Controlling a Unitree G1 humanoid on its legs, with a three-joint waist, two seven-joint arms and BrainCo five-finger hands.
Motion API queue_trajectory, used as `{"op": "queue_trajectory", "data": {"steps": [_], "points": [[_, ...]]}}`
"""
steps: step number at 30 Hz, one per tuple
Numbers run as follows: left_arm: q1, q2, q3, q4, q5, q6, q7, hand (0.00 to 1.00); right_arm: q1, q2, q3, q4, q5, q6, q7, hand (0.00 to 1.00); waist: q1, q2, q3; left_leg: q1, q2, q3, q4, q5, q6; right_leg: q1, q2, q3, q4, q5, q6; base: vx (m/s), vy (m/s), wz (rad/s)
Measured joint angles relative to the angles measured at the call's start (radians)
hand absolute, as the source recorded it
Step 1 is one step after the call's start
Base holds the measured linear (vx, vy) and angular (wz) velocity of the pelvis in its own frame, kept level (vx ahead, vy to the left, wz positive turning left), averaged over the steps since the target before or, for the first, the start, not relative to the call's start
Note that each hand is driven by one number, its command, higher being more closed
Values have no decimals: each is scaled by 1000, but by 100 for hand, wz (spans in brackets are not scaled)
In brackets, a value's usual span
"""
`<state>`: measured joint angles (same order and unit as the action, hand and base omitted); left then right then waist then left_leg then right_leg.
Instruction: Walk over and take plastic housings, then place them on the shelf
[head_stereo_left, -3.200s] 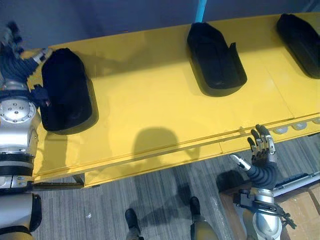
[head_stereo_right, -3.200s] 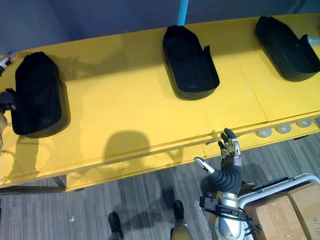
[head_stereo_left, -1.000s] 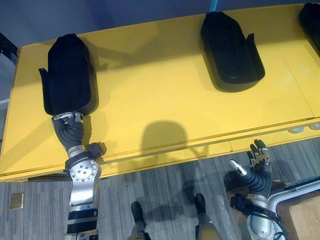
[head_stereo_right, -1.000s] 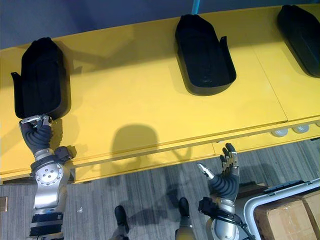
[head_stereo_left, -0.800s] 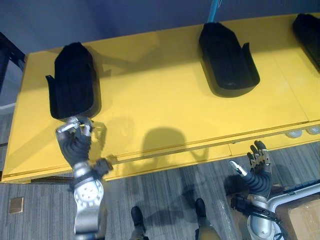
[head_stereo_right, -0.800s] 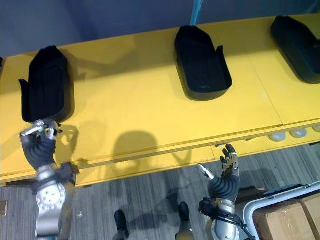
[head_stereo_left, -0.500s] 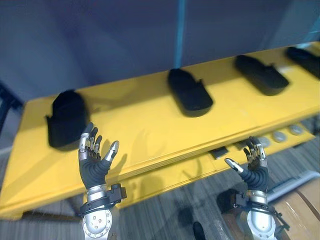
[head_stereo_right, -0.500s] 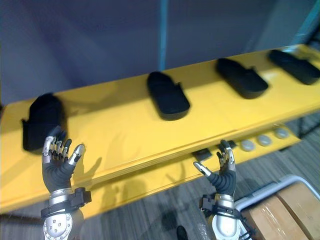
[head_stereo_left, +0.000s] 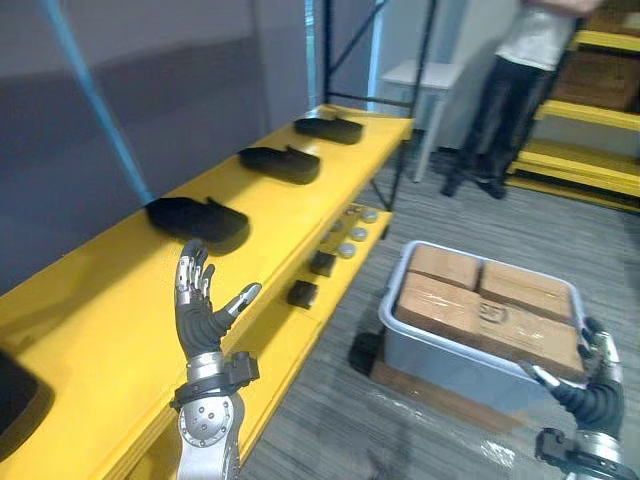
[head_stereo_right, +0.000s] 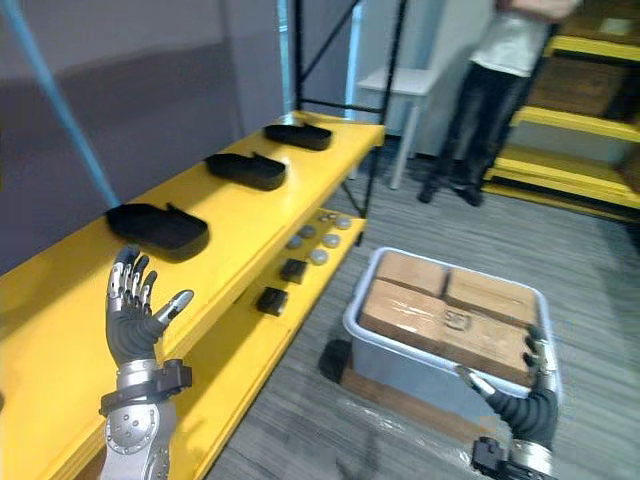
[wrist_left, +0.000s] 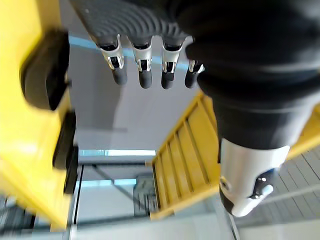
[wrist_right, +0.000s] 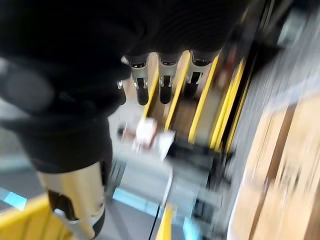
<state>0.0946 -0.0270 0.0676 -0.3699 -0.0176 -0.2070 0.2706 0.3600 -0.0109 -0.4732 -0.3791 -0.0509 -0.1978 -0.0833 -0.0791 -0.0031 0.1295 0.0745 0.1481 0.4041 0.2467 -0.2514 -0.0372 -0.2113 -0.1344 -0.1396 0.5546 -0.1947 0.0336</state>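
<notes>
A long yellow bench (head_stereo_left: 100, 320) runs from the lower left away toward the far end of the room, beside a grey-blue wall. To its right, on the grey striped floor (head_stereo_left: 330, 420), stands a grey plastic tote (head_stereo_left: 440, 358) packed with brown cardboard boxes (head_stereo_left: 480, 305). Beyond it a person (head_stereo_left: 505, 100) in dark trousers and a pale top stands near yellow racking (head_stereo_left: 580, 165) and a small white table (head_stereo_left: 435, 75).

Three black plastic housings lie in a row on the bench top, well apart from one another: the nearest housing (head_stereo_left: 197, 220), the middle housing (head_stereo_left: 279, 163) and the farthest housing (head_stereo_left: 328, 129) near the bench's end. The dark edge of a fourth housing (head_stereo_left: 15, 400) shows at the lower left.

The left robot hand (head_stereo_left: 200, 322) is raised over the bench's front part, fingers straight up and thumb splayed out, with nothing in it; it is near the nearest housing but not touching it. The right robot hand (head_stereo_right: 520, 405) hangs low in front of the tote, fingers loosely extended and thumb apart, also empty.

On the bench's lower front ledge sit two small dark blocks (head_stereo_left: 302, 293) and a cluster of pale round buttons (head_stereo_left: 350, 232).
</notes>
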Motion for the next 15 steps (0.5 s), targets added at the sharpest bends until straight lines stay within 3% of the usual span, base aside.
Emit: {"op": "queue_trajectory", "data": {"steps": [1,2,4,6,8,11,12,14,15], "points": [[19,0,21,0,-3,4,-2,0,-14,7,6,3,0,0,1,0,7,-21,-12,-1,-3,35,4,-3,-9,40,-22,-4,-33,-46,21,-20,-232,-98],[33,-5,37,9,-13,8,-6,0,-25,8,14,9,0,0,2,0,10,-33,-21,-23,-16,33,13,-7,-29,68,-9,-3,-142,-76,9,1,-253,-84],[45,-28,34,31,-20,29,-21,0,-42,4,25,50,0,3,2,0,20,6,-36,-29,-7,-22,-26,2,-39,76,55,16,-224,-26,-15,32,-173,-71],[48,-29,57,34,-21,30,-31,0,-55,7,66,69,0,9,7,0,40,9,-42,-16,12,-26,-55,21,-34,75,106,54,-259,-4,-34,45,-137,-74],[45,-29,71,68,-41,33,-38,0,-59,7,86,121,1,9,9,0,36,10,-56,-14,25,-27,-74,36,-35,75,128,55,-278,8,-38,94,-118,-20],[7,-24,110,254,-85,36,-38,0,-120,-22,85,349,12,18,5,0,36,16,-63,-6,26,-29,-88,67,-40,102,136,53,-331,27,-42,110,-38,0],[-28,-3,120,426,-115,46,-37,0,-162,-52,87,527,33,33,2,0,38,15,-63,12,19,-29,-86,86,-42,153,130,47,-390,49,-40,127,56,13],[-49,25,118,598,-156,61,-38,0,-204,-79,94,701,73,49,-6,0,42,16,-66,10,9,-33,-50,91,-39,200,115,47,-451,73,-36,115,72,14],[-73,49,111,747,-173,65,-41,0,-243,-90,82,846,96,56,-18,0,46,0,-59,-36,-5,-54,12,72,-52,219,81,47,-479,86,-30,37,33,12]]}}
